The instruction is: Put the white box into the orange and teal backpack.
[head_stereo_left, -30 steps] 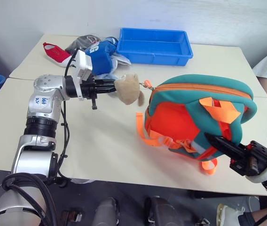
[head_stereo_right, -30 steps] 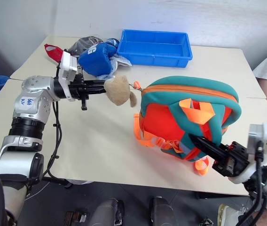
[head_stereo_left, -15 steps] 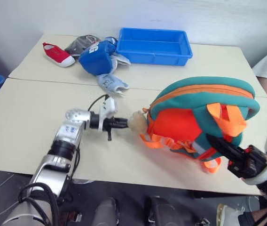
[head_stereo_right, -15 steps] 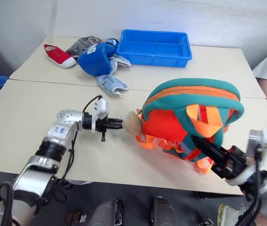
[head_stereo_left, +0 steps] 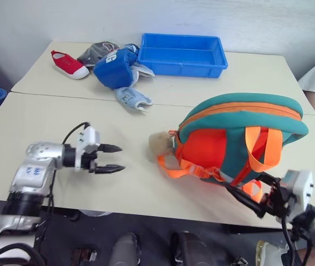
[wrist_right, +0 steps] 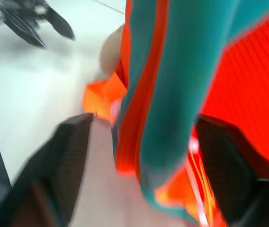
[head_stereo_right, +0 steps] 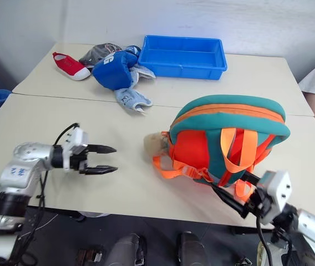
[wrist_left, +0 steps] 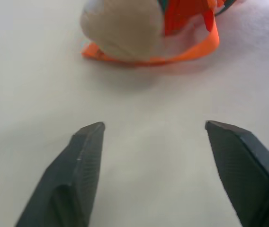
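1. Two pale tables point(head_stereo_left: 46, 119) abut, with a blue tray point(head_stereo_left: 182, 54), a blue bag point(head_stereo_left: 115, 67) and a red shoe point(head_stereo_left: 67, 63) at the far side.
2. Orange and teal backpack point(head_stereo_left: 238, 141) lies near the front edge, long axis running left-right, straps toward the robot, plush toy point(head_stereo_left: 158, 146) at its left end.
3. Left gripper point(head_stereo_left: 113, 158) points at the plush, spread wide, empty.
4. Right gripper point(wrist_right: 139, 127) is spread wide about the backpack's edge.

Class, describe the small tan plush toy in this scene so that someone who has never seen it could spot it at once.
Start at the pale table and find the orange and teal backpack lying near its front edge. On the side of the pack facing the open left pincer, the tan plush animal rests on the tabletop against the pack. It is the only soft beige thing there, beside bright orange straps.
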Robot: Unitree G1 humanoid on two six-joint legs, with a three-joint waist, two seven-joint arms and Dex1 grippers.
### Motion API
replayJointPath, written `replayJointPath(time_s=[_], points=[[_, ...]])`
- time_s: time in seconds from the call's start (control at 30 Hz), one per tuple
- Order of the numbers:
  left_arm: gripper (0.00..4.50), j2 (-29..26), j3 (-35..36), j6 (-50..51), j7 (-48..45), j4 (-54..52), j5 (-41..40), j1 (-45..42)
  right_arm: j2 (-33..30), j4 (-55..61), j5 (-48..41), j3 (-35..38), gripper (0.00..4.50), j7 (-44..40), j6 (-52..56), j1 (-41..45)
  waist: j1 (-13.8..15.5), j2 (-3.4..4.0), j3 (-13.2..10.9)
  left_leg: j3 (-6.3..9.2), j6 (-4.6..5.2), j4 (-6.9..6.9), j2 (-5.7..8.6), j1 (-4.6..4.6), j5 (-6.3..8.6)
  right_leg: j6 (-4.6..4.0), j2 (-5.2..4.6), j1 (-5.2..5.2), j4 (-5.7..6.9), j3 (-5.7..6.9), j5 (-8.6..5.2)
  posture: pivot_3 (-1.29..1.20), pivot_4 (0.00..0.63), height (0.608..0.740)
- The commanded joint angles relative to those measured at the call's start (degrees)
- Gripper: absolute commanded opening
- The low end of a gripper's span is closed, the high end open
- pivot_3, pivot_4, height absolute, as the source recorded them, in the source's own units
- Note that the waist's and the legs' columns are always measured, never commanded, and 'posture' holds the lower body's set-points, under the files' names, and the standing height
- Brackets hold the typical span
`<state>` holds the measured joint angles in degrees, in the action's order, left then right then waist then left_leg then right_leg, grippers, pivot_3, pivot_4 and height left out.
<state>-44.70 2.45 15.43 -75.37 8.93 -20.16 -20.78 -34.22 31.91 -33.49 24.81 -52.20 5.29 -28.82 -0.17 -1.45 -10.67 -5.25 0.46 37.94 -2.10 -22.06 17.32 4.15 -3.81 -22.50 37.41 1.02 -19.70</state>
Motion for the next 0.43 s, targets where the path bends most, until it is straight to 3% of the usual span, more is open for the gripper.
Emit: replayJointPath(time_s=[0.03, 0.13, 0.3, 0.43], points=[[4.22, -1.6, 5.2, -5.2, -0.6, -2.6, -1.7, 5.7, -0.7, -5.3, 3.0, 6.4, 4.46, -7.6, -8.4, -7.1, 0.0, 0.0, 0.0, 0.0, 0.06, 0.0, 0.0, 0.0, 0.04, -0.01, -0.03, 0.0, -0.03, 0.01, 0.0, 0.0, 0.15, 0.74], [4.22, -2.2, 7.8, -12.3, 2.4, -2.6, 1.2, 10.4, -2.6, -11.5, 6.5, 9.1, 4.46, -12.2, -16.0, -9.0, -0.1, 0.0, 0.0, -0.03, 0.12, -0.01, 0.02, 0.14, 0.17, -0.06, -0.17, 0.09, -0.02, 0.02, -0.03, 0.0, 0.15, 0.74], [4.22, -2.3, 9.7, -13.2, 5.8, -7.2, 0.8, 14.4, -3.7, -17.3, 5.2, 11.7, 4.46, -11.9, -17.8, -4.8, -0.6, 0.04, 0.0, -0.07, -0.22, -0.82, 0.11, 1.1, 0.16, -0.29, -0.36, 0.79, -0.34, 0.03, -0.06, 0.0, 0.15, 0.74], [4.22, -2.3, 9.4, -12.8, 6.5, -8.5, 0.5, 15.8, -6.3, -21.8, 6.3, 10.6, 4.46, -13.3, -18.6, -1.1, -0.6, 0.16, 0.1, -0.02, -0.11, -1.04, 0.09, 1.09, -0.02, -0.42, -0.37, 0.71, -0.39, 0.21, -0.13, 0.0, 0.15, 0.74]])
